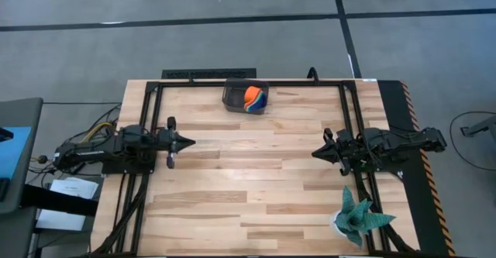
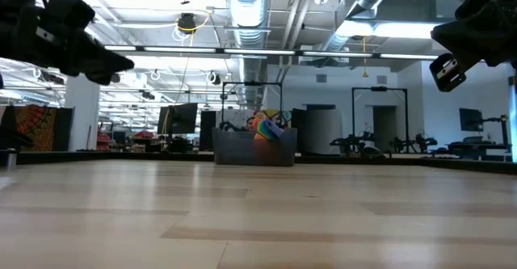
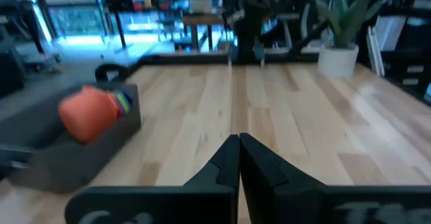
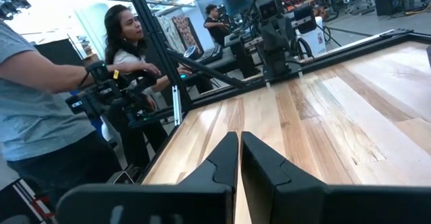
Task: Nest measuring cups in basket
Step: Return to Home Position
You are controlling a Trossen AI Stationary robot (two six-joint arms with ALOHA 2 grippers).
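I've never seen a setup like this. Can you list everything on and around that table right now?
table: one, pale wood, under both arms
basket: one, dark grey, middle of the back edge
measuring cups: one nested stack, orange and blue showing, number unclear, inside the basket
plant: one, teal, spiky, front right corner
people: at least two, beyond the table
left claw: dark, shut, raised over the left side
right claw: dark, shut, raised over the right side

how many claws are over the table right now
2. The left claw hangs shut over the left side of the table; the right claw hangs shut over its right side. Neither holds anything, and no other claw shows.
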